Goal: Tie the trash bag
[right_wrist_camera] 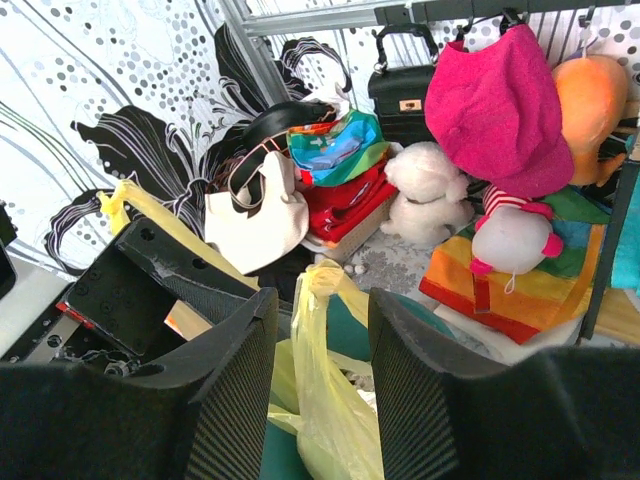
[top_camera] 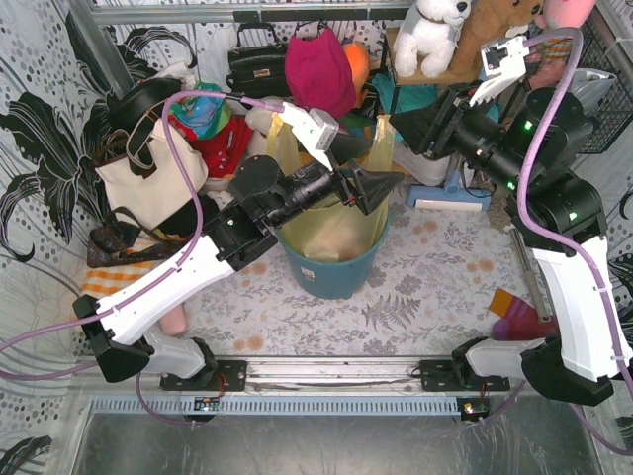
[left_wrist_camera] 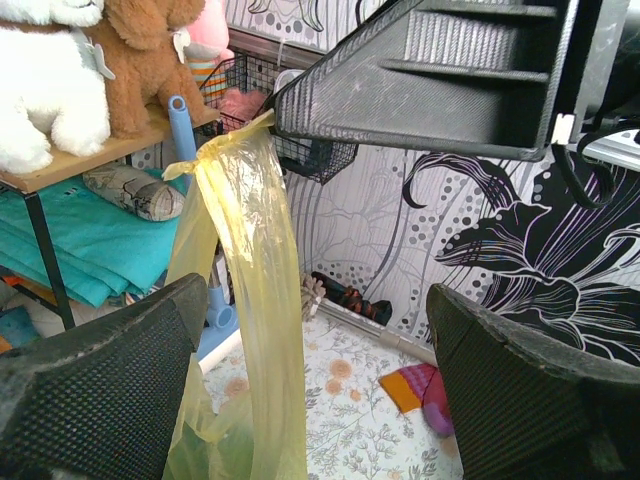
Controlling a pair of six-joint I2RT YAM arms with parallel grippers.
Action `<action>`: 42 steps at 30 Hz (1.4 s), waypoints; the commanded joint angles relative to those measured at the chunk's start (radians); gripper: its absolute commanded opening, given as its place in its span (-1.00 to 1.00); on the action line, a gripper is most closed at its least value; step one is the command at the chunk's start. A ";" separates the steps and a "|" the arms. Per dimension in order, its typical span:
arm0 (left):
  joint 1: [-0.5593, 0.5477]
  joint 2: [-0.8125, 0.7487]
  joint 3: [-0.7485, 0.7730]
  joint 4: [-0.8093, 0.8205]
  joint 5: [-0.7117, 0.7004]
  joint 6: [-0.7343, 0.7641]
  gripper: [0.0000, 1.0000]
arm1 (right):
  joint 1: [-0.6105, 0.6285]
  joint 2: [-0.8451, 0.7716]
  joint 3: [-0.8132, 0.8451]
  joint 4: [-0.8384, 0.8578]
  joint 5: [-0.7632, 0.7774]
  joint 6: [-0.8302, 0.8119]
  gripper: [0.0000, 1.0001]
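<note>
The trash bag (top_camera: pixel 341 233) is thin yellow plastic lining a teal bin (top_camera: pixel 331 279) at the table's middle. Two twisted strips of its rim stand up: one on the left (top_camera: pixel 281 139), one on the right (top_camera: pixel 384 139). My left gripper (top_camera: pixel 381 190) reaches over the bin and is open wide. In the left wrist view the right strip (left_wrist_camera: pixel 250 300) rises between its fingers (left_wrist_camera: pixel 100 390), nearer the left one. My right gripper (right_wrist_camera: pixel 320 390) hangs above the bin's right side, jaws apart. The strip (right_wrist_camera: pixel 325 340) stands loose between them, with a gap on each side.
A cream tote (top_camera: pixel 148 178), a black handbag (top_camera: pixel 255 64), a pink hat (top_camera: pixel 318 69) and toys crowd the back left. Plush animals (top_camera: pixel 435 35) sit on a shelf at the back right. An orange-purple sock (top_camera: pixel 514 315) lies by the right arm.
</note>
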 commanded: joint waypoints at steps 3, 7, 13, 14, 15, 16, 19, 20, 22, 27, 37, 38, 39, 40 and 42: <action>-0.006 -0.031 0.008 0.065 0.001 0.013 1.00 | -0.003 0.022 0.000 0.034 -0.068 0.011 -0.23; -0.005 -0.031 0.005 0.064 -0.005 0.016 1.00 | -0.003 0.022 -0.005 0.038 -0.066 0.014 -0.37; -0.006 -0.029 0.005 0.064 -0.016 0.026 1.00 | -0.003 0.034 -0.009 0.045 -0.058 0.003 -0.58; -0.006 -0.028 0.003 0.065 -0.021 0.027 1.00 | -0.003 0.036 -0.009 0.047 -0.058 0.000 -0.68; -0.006 -0.029 0.001 0.066 -0.030 0.027 1.00 | -0.002 0.039 -0.007 0.049 -0.057 -0.004 -0.80; -0.006 -0.029 -0.004 0.070 -0.039 0.029 1.00 | -0.002 0.042 -0.005 0.050 -0.054 -0.006 -1.00; -0.006 -0.029 -0.011 0.080 -0.073 0.035 1.00 | -0.003 0.038 -0.005 0.064 -0.061 -0.012 -1.00; -0.006 -0.026 -0.009 0.081 -0.089 0.038 0.99 | -0.003 0.033 -0.010 0.076 -0.069 -0.010 -1.00; -0.005 -0.015 0.007 0.076 -0.134 0.043 0.96 | -0.002 0.020 -0.026 0.101 -0.082 -0.005 -1.00; -0.005 0.029 0.065 0.064 -0.233 0.049 0.94 | -0.003 -0.011 -0.051 0.134 -0.113 0.008 -1.00; 0.004 0.098 0.134 0.078 -0.249 0.064 0.73 | -0.003 -0.031 -0.068 0.138 -0.138 0.022 -1.00; 0.007 0.101 0.133 0.085 -0.250 0.064 0.73 | -0.003 -0.031 -0.070 0.135 -0.140 0.021 -1.00; 0.010 0.103 0.134 0.092 -0.248 0.065 0.73 | -0.003 -0.033 -0.071 0.134 -0.141 0.023 -1.00; 0.013 0.104 0.135 0.098 -0.243 0.066 0.73 | -0.003 -0.035 -0.076 0.136 -0.141 0.023 -1.00; 0.017 0.104 0.139 0.111 -0.225 0.072 0.69 | -0.003 -0.040 -0.086 0.139 -0.139 0.027 -1.00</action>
